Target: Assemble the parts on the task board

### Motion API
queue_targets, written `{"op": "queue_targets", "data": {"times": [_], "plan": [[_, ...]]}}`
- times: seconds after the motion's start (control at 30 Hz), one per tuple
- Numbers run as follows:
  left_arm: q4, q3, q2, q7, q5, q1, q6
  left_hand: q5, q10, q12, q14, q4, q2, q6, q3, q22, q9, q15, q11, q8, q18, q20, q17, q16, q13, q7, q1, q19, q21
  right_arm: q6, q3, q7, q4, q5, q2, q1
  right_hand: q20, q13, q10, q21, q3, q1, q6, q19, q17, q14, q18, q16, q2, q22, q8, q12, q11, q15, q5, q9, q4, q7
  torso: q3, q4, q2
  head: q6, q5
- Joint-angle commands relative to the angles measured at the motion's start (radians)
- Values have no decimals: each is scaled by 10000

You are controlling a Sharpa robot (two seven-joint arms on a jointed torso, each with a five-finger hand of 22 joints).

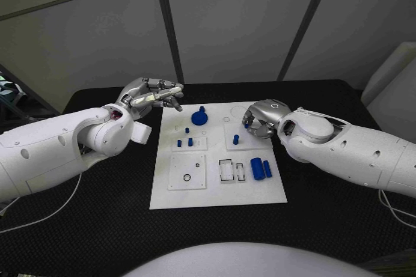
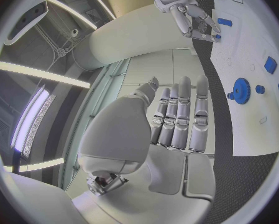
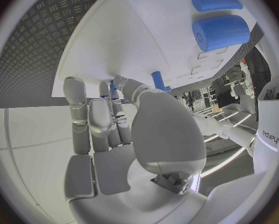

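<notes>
Hovering right hand [image 1: 260, 119] (over task board [image 1: 217, 190])

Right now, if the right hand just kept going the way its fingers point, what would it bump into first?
Probably the small blue peg standing in the task board: the right hand reaches down right beside it. How close is unclear.

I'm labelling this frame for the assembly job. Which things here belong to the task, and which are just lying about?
Job:
- task board
- blue gear
- two blue cylinders
- small blue pegs
- black ring
- right hand, fingers down on the board
- left hand, holding nothing

Lying about:
- black table
- white cable
</notes>
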Motion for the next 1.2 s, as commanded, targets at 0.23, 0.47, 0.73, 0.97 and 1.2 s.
{"op": "queue_targets", "data": {"times": [0.23,0.47,0.73,0.97,1.2], "plan": [[20,6,15,55,46,13,97,-22,-75,-53,56,-56,-33,-57,-29,-9,-9,19,-9,32,502,3,-10,-64,-17,32,90,96,-46,277,6,166,-95,234,55,20,-56,-28,177,170,87,93,220,130,93,63,-88,133,141,202,87,79,-40,-70,32,31,0,-28,2,-18,4,-40,27],[15,6,38,55,46,13,100,-22,-73,-51,63,-68,-17,-61,-24,-24,-13,18,-6,36,502,0,-15,-76,-27,40,115,112,-57,285,7,147,-128,244,102,21,-93,-22,435,414,167,194,503,272,184,131,-137,251,368,528,172,126,-126,-139,1,72,-59,-103,7,-8,3,-73,23],[4,6,39,42,46,13,95,-22,-73,-51,63,-68,-17,-61,-24,-24,-13,18,-6,36,502,0,-15,-76,-27,40,115,112,-57,76,7,38,-152,188,111,21,-147,18,745,761,165,260,805,491,345,238,-217,419,547,1008,273,155,-220,-218,-125,145,-148,-178,5,-14,-1,-92,29],[-9,6,43,28,46,13,90,-22,-72,-51,66,-74,-13,-63,-23,-30,-14,18,-5,38,502,-1,-18,-82,-31,42,127,119,-61,-337,8,-109,-138,57,118,20,-167,30,839,919,166,279,895,590,386,275,-256,464,616,1232,299,139,-252,-242,-165,173,-180,-203,9,-12,-7,-111,19],[-30,6,41,15,46,12,98,-22,-72,-51,66,-74,-13,-63,-23,-30,-14,18,-5,38,502,-1,-18,-82,-31,42,127,119,-61,-725,11,-157,-60,10,53,20,-175,32,860,980,178,300,913,626,391,284,-271,472,631,1321,299,125,-258,-251,-172,180,-206,-206,8,-20,-7,-117,8]]}}
